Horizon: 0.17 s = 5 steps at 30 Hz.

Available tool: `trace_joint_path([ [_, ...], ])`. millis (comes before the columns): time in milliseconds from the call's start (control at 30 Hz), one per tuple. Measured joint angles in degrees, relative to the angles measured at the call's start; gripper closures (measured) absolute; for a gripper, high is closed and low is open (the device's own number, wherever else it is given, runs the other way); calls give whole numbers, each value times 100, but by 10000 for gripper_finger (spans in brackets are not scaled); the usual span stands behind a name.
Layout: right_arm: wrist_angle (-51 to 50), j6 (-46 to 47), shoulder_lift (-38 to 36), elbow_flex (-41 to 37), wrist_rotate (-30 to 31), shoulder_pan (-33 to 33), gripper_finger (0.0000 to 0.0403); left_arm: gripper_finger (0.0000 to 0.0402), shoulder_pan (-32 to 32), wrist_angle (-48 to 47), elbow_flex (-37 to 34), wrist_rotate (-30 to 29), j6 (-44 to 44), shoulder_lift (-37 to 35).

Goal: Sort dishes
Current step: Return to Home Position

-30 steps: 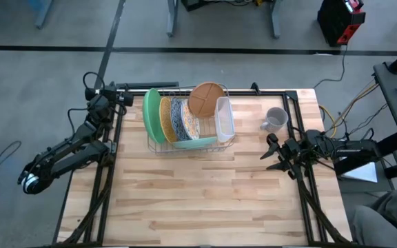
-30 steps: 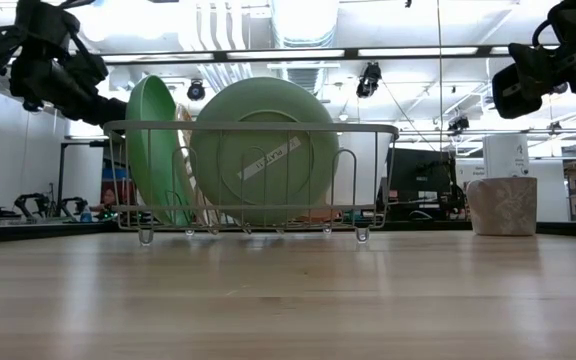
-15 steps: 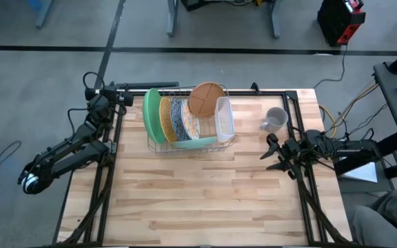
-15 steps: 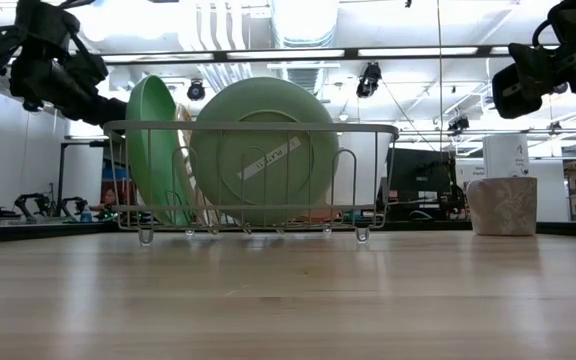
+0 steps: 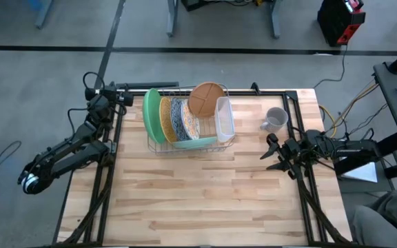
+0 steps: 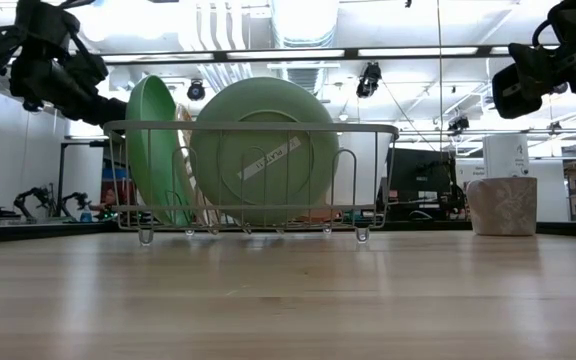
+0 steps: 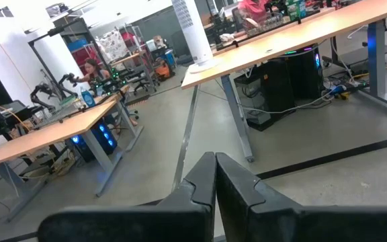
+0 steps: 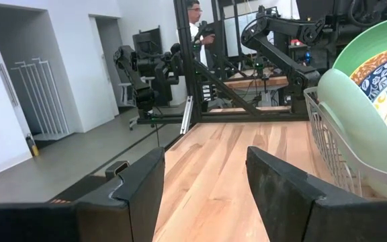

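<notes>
As far as I can tell from where I stand, the sorting looks finished: all six plates are in the wire dish rack at the back of the table, and none lies on the bare wood. The large green plate stands on edge at the rack's left end. The gold speckled plate is just beside it, and the blue patterned plate comes next, then the floral one. The pale teal plate leans across the rack's near side, and the brown divided plate tilts at its far side. The small grey mug stands to the right of the rack, apart from it. The left gripper hangs just off the table's left edge toward the front, its fingers pressed together on nothing, pointing out into the room. The right gripper sits near the table's right edge, nearer the front than the mug, its fingers spread wide and empty, facing the rack. I'd judge nothing remains but for both arms to park.
</notes>
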Motion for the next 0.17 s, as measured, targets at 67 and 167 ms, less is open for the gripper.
trace_joint_path([
  [67,-1,0,0,0,-2,1,204,401,-2,-1,0,-1,0,-1],
  [167,0,0,2,0,-1,0,204,401,-2,-2,0,0,0,0],
])
